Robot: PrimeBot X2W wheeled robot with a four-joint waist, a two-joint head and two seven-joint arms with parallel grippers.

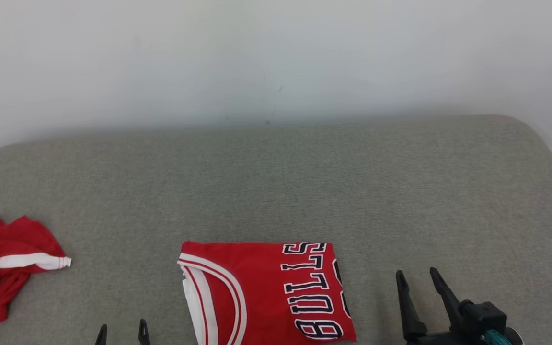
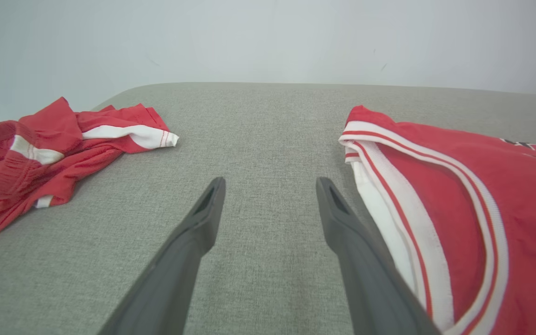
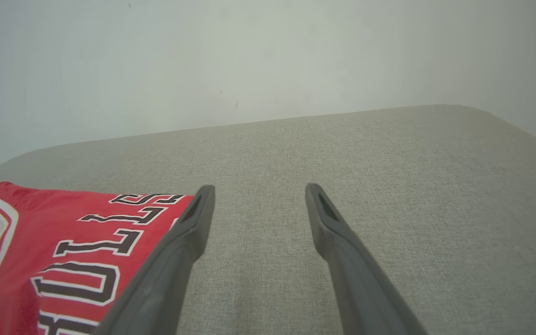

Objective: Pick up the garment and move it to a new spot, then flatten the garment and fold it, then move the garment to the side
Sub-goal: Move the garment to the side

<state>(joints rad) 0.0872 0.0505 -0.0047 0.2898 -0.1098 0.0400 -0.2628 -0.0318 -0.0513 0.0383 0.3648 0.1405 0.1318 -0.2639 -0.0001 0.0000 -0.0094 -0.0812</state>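
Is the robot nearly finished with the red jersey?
Looks like it. Done: the jersey lies folded flat on the cushion. In hand: nothing; the left end effector and right end effector are open on either side of it. Left: moving it to the side. The shorts lie crumpled.

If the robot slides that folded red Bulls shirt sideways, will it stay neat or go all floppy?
Probably floppy: the folded jersey is thin cloth in loose layers, so it may bunch or unfold. The woven grey surface looks likely to drag at it.

Bright, even, soft light; faint shadows (wrist views bend at edges).
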